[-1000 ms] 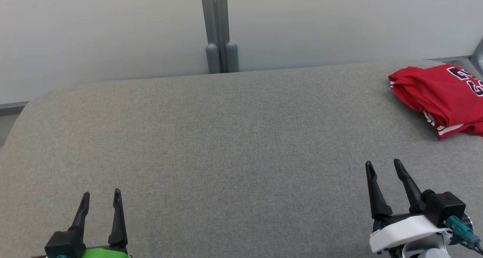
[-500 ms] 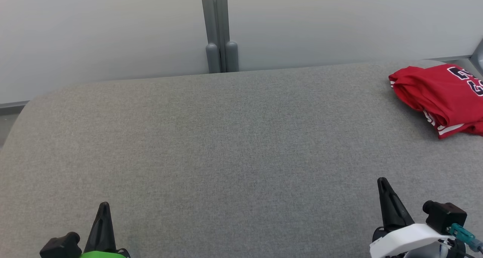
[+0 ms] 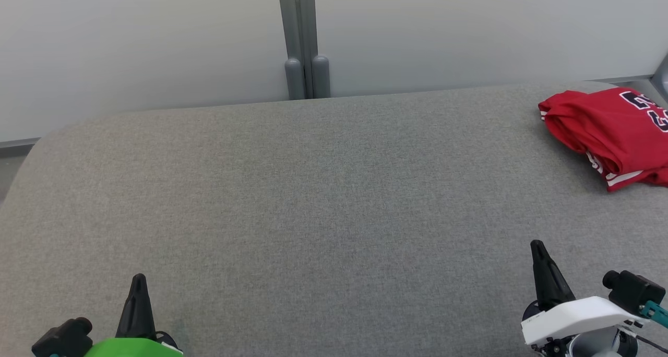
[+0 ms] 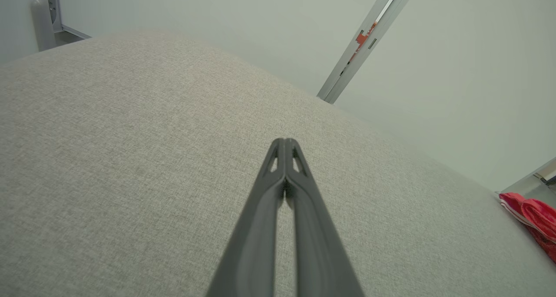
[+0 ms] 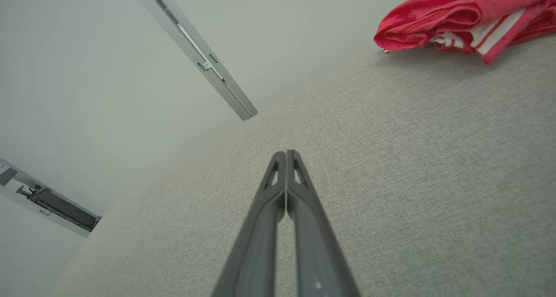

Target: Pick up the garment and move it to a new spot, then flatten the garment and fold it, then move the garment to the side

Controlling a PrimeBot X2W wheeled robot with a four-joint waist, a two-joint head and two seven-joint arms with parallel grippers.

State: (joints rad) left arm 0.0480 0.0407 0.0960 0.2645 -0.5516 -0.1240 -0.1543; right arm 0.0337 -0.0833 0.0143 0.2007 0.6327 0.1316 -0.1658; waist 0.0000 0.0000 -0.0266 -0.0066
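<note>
The garment point(image 3: 610, 132) is a red shirt with white stripes and dark lettering, folded into a bundle at the far right of the grey table; it also shows in the right wrist view point(image 5: 460, 17) and as a sliver in the left wrist view point(image 4: 532, 216). My left gripper point(image 3: 139, 280) sits low at the front left, shut on nothing, fingertips pressed together point(image 4: 284, 143). At the front right my right gripper point(image 3: 537, 246) is shut and empty too point(image 5: 286, 154), well short of the garment.
The grey fabric table point(image 3: 313, 200) spans the view, its far edge curving down against a pale wall. A grey post point(image 3: 302, 38) stands behind the middle of the table. A bare stretch of cloth lies between both grippers.
Both grippers went from open to shut and drew back toward the front edge. The garment lies where it was.
</note>
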